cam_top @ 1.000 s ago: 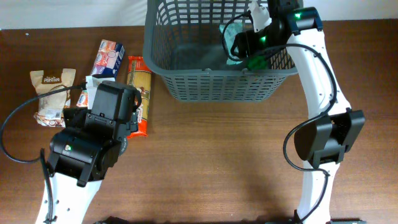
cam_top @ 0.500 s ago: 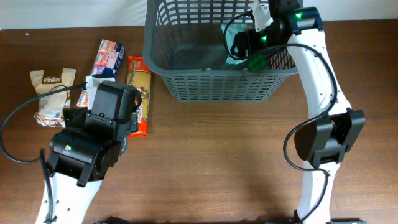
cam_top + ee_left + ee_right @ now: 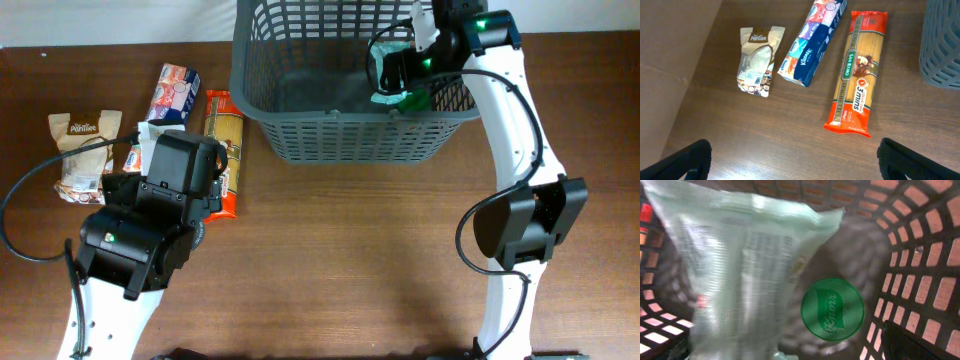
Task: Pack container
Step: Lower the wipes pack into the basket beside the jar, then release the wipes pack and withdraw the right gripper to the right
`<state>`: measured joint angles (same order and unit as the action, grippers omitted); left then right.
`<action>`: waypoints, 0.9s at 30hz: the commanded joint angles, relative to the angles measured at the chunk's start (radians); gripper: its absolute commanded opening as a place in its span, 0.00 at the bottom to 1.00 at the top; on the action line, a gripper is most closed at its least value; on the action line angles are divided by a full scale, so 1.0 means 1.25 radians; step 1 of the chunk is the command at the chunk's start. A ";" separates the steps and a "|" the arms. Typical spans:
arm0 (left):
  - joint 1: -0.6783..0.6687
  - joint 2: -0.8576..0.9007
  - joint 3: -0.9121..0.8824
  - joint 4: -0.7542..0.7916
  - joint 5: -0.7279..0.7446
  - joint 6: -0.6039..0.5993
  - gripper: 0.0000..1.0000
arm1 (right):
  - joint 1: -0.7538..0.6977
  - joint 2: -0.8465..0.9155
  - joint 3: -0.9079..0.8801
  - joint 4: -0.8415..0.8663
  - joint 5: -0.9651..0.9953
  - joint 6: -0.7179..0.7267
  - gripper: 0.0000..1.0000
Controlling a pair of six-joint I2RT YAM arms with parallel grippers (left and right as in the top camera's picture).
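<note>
Container (image 3: 350,140) on dark brown wooden table (image 3: 350,260); left jaws and right jaws both wide apart.

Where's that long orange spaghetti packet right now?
Seen from overhead, the spaghetti packet lies on the table just left of the basket, alongside the blue tissue pack.

The basket (image 3: 350,117) is a large dark grey plastic one, rectangular, with slotted lattice walls and a thick rim, and it stands upright on the brown table (image 3: 350,250) at the far edge, toward the right side, its top cut off by the overhead view. Its open mouth faces up and most of its floor is bare, though a pale green packet (image 3: 380,80) shows within its right end. From the right wrist view the lattice wall (image 3: 920,245) curves round close behind that packet (image 3: 740,265).
</note>
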<state>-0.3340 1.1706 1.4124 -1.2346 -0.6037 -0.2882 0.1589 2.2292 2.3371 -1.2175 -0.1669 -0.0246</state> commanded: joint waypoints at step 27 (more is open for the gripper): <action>0.004 -0.004 0.014 -0.001 -0.016 -0.013 0.99 | 0.002 -0.046 0.212 -0.014 0.002 0.006 0.99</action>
<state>-0.3340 1.1706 1.4124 -1.2346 -0.6037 -0.2882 0.1589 2.2284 2.4855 -1.2385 -0.1799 -0.0265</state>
